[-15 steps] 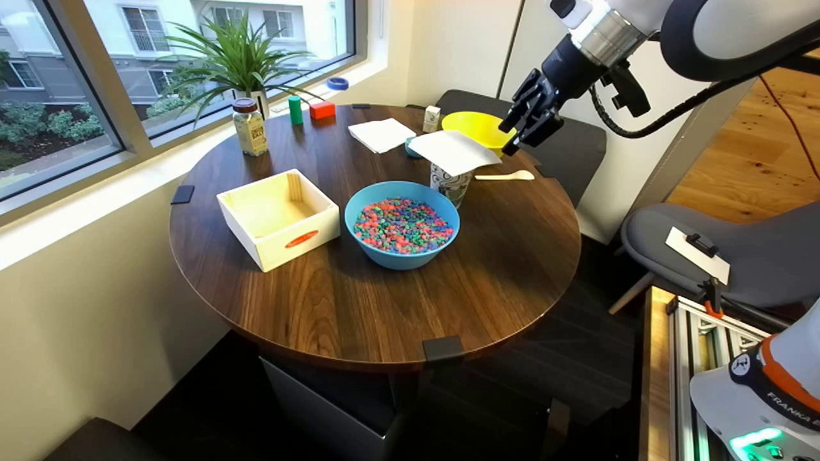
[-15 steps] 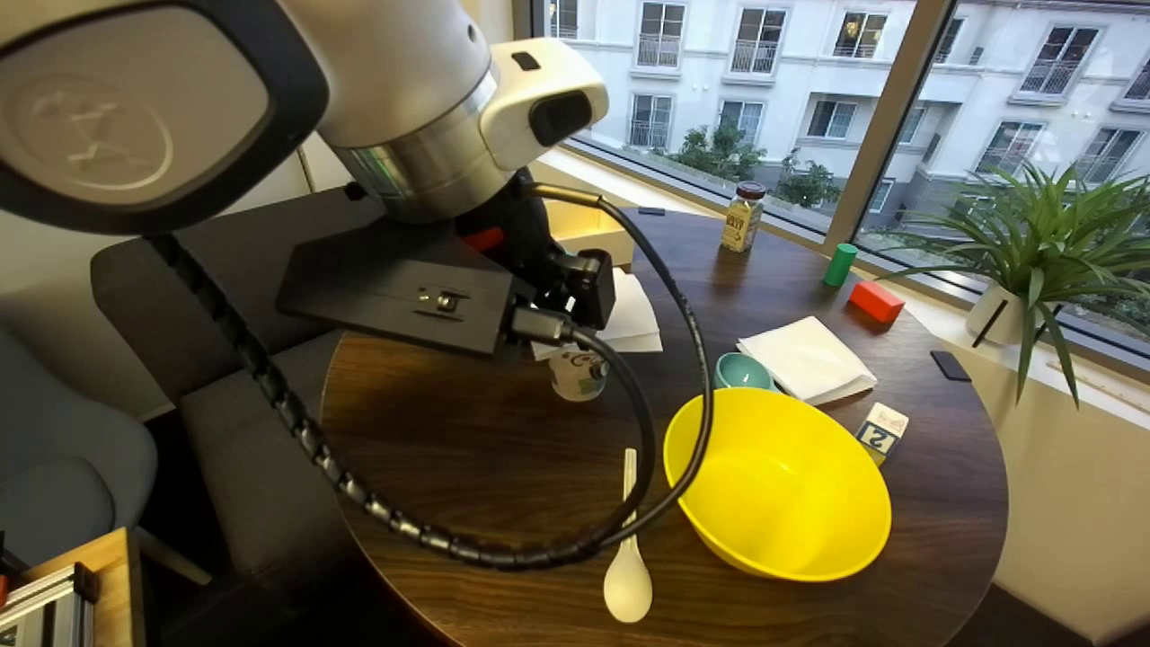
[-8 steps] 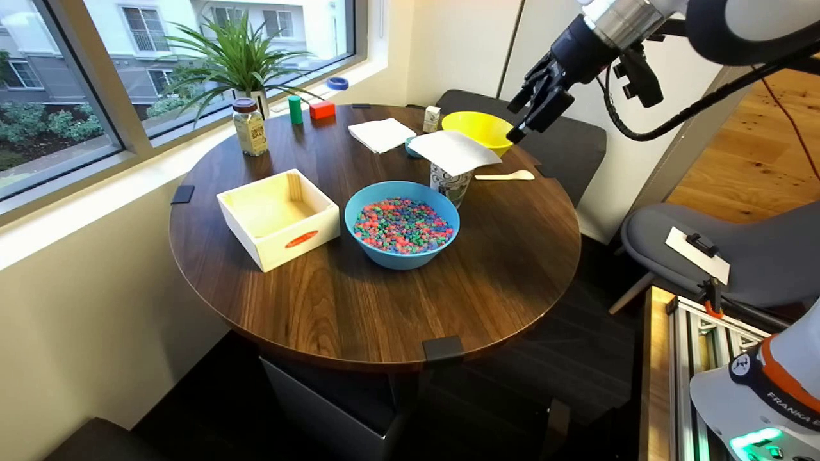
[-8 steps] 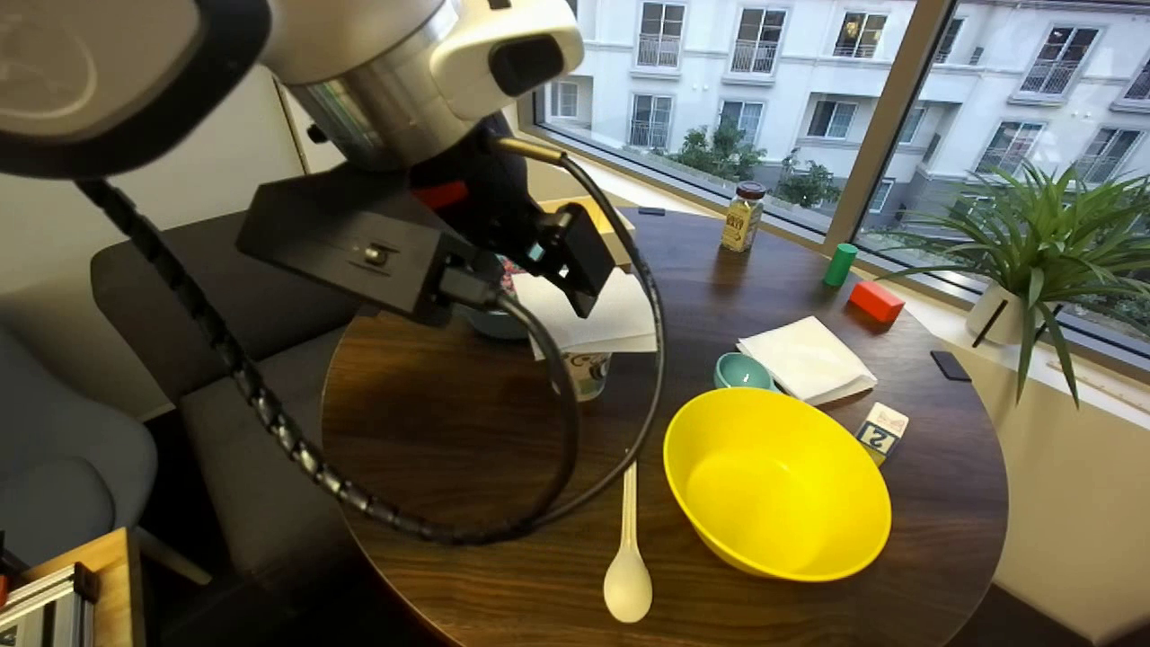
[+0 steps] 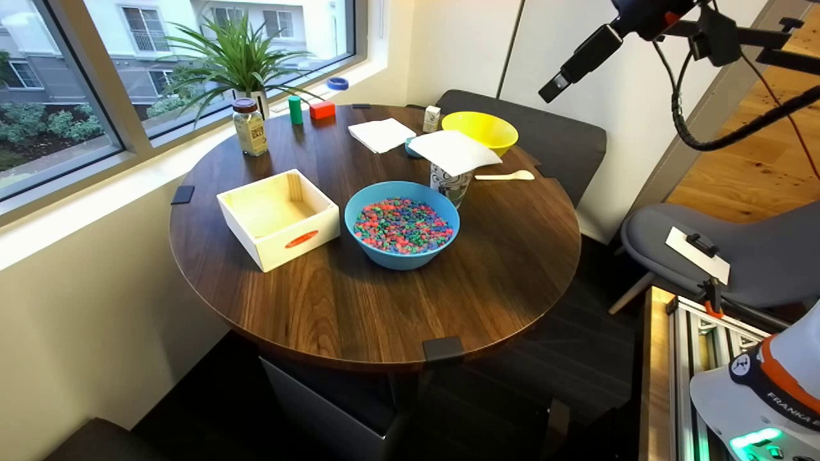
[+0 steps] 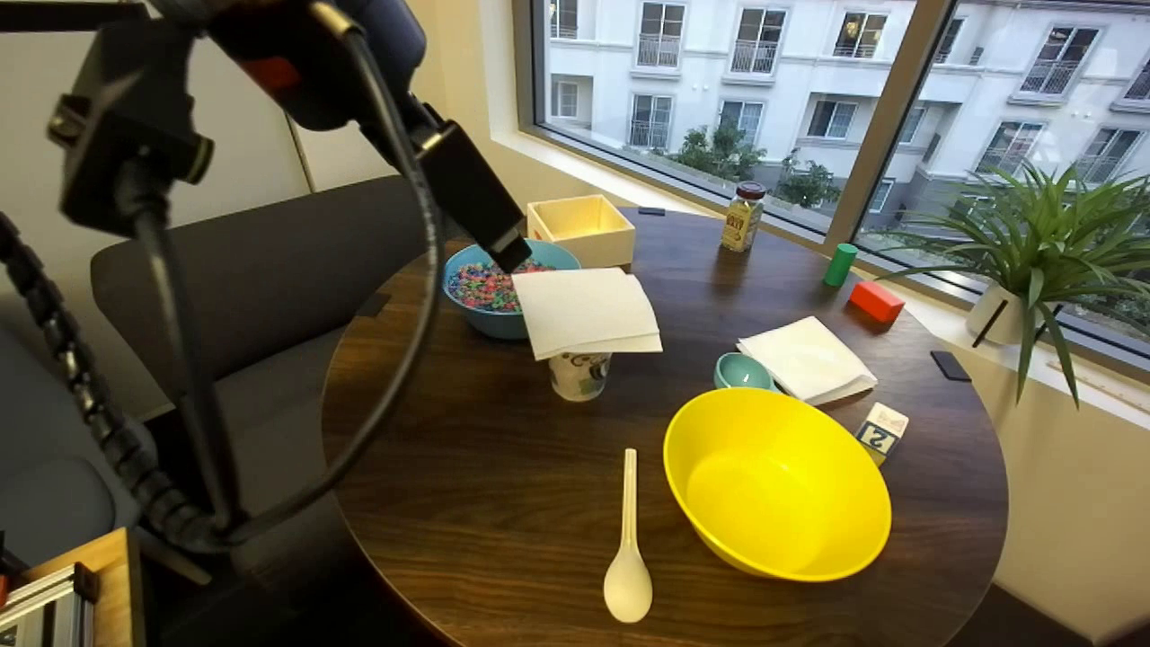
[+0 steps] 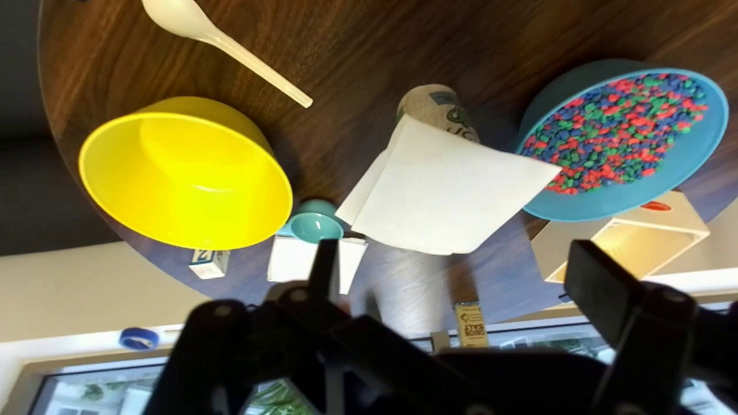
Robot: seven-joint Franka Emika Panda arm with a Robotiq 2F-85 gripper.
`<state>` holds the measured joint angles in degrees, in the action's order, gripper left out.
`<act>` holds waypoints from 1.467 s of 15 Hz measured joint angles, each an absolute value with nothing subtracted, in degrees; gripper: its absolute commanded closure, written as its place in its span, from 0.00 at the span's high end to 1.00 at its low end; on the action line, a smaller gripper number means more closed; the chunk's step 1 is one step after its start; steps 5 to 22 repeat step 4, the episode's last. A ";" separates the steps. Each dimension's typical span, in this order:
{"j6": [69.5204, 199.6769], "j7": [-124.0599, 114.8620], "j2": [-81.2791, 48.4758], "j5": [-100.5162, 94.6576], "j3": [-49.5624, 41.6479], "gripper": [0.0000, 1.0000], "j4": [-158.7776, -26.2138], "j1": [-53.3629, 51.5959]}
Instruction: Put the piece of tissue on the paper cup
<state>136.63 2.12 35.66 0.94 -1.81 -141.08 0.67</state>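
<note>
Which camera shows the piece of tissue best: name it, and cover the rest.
The wrist view: the piece of tissue appears largest there, all its edges in sight. Both exterior views show it smaller, lying on the paper cup, which shows beneath.

In both exterior views we look down over the table (image 5: pixel 359 301), window (image 6: pixel 710 108) beyond, in the wrist view close past the claw (image 7: pixel 458 267), scene inverted

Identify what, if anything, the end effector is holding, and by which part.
Nothing is held: the end effector is open and apart from the piece of tissue, which rests on the paper cup.
</note>
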 measured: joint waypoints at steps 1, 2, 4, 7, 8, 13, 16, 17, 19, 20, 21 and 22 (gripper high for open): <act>136.58 1.65 36.32 0.90 -1.53 1.00 -141.32 1.04; 136.58 1.69 36.49 0.90 -1.56 1.00 -141.26 0.97; 136.58 1.73 36.14 0.90 -1.63 1.00 -141.16 0.94; 136.58 1.73 36.14 0.90 -1.63 1.00 -141.16 0.94; 136.58 1.73 36.14 0.90 -1.63 1.00 -141.16 0.94; 136.58 1.73 36.14 0.90 -1.63 1.00 -141.16 0.94; 136.58 1.73 36.14 0.90 -1.63 1.00 -141.16 0.94; 136.58 1.73 36.14 0.90 -1.63 1.00 -141.16 0.94; 136.58 1.73 36.14 0.90 -1.63 1.00 -141.16 0.94; 136.58 1.73 36.14 0.90 -1.63 1.00 -141.16 0.94; 136.58 1.73 36.14 0.90 -1.63 1.00 -141.16 0.94; 136.58 1.73 36.14 0.90 -1.63 1.00 -141.16 0.94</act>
